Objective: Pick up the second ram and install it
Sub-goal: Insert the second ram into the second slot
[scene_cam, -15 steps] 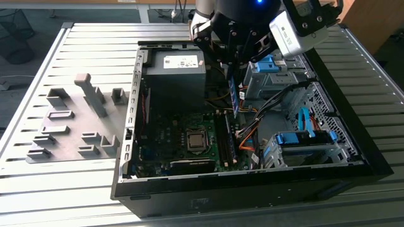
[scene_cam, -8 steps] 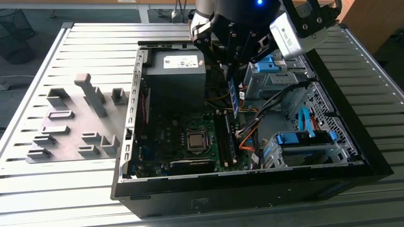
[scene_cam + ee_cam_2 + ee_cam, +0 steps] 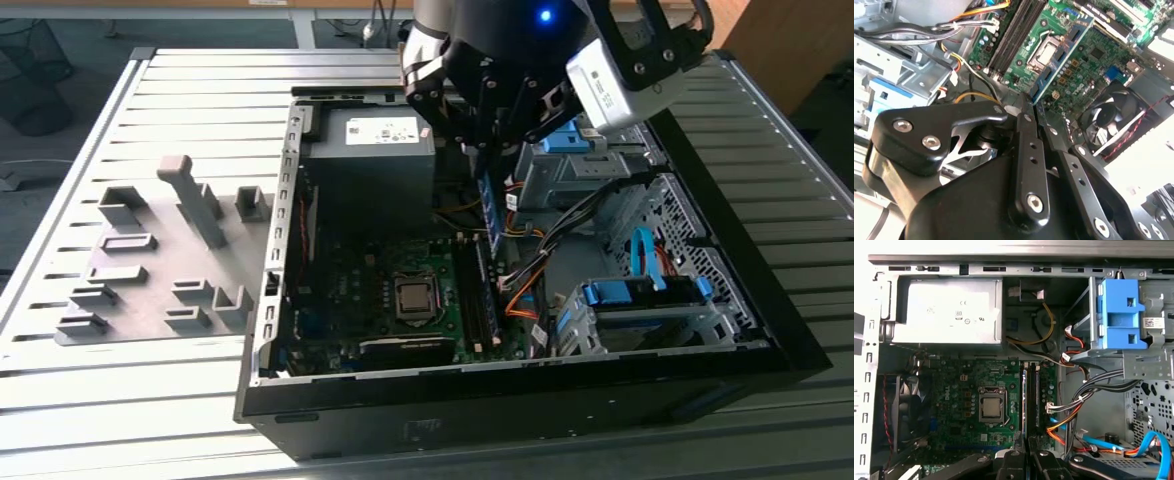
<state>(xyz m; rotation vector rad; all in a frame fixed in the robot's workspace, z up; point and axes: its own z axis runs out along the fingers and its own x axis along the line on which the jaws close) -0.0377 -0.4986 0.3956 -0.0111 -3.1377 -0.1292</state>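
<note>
The blue second ram (image 3: 493,205) hangs clamped in the gripper (image 3: 489,150) above the motherboard (image 3: 966,390). It is the install step; lowering needs exact line-up with the free slot (image 3: 1024,400).

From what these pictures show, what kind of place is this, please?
Probably a lab or workshop bench for computer assembly trials. An open computer case lies on a slatted metal table beside a grey fixture plate, and the gripper holds the second ram over the motherboard.
</note>
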